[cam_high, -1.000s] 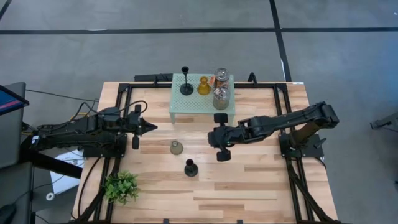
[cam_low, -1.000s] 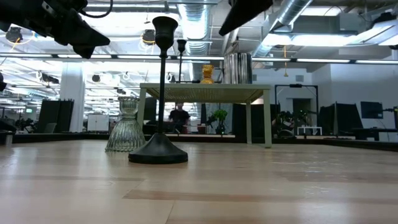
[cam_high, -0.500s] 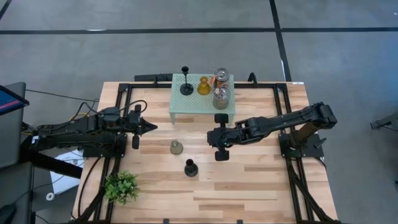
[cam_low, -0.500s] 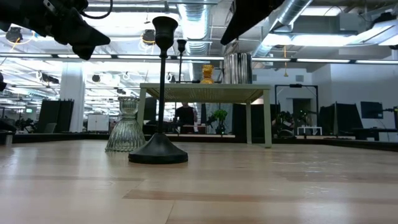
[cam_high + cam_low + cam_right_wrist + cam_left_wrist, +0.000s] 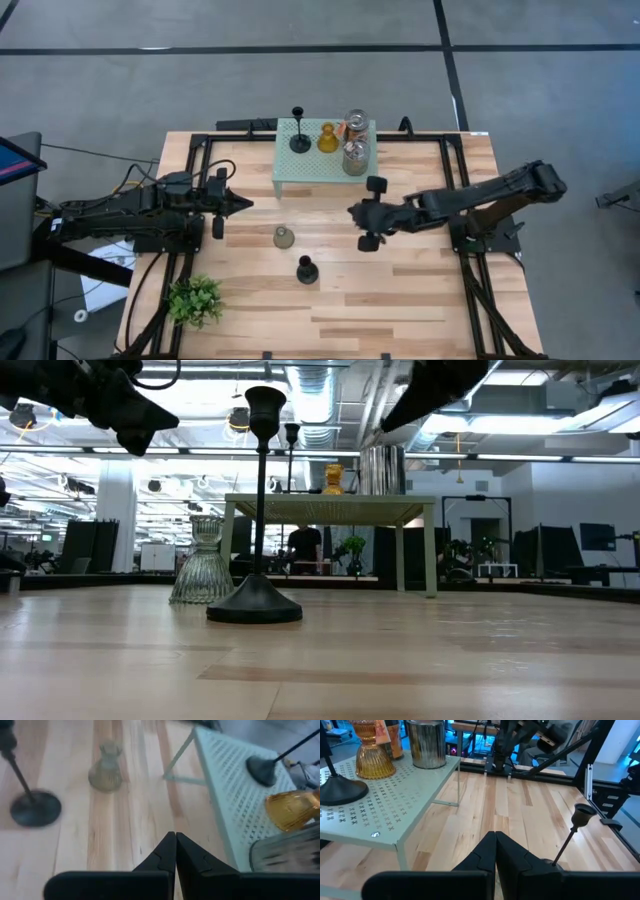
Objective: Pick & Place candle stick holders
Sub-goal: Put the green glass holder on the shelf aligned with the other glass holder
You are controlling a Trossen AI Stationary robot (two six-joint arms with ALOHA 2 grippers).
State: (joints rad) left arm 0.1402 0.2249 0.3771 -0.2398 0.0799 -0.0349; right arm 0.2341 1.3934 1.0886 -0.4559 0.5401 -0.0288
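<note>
A mint-green rack at the table's far middle carries a black bell-shaped holder, an amber glass holder and two clear jar-like holders. A grey-olive holder and a second black holder stand on their bases on the table, nearer the front. My left gripper is shut and empty, left of the rack. My right gripper is shut and empty, just in front of the rack's right end, above the table.
A green leafy plant stands at the near left corner. Dark frame rails run along the table's left and right sides. The wood in front of the two loose holders is bare. A person shows far off in the low view.
My right gripper has drawn back toward the table's right edge, away from the two holders on the table. My left arm and all the holders have kept still.
</note>
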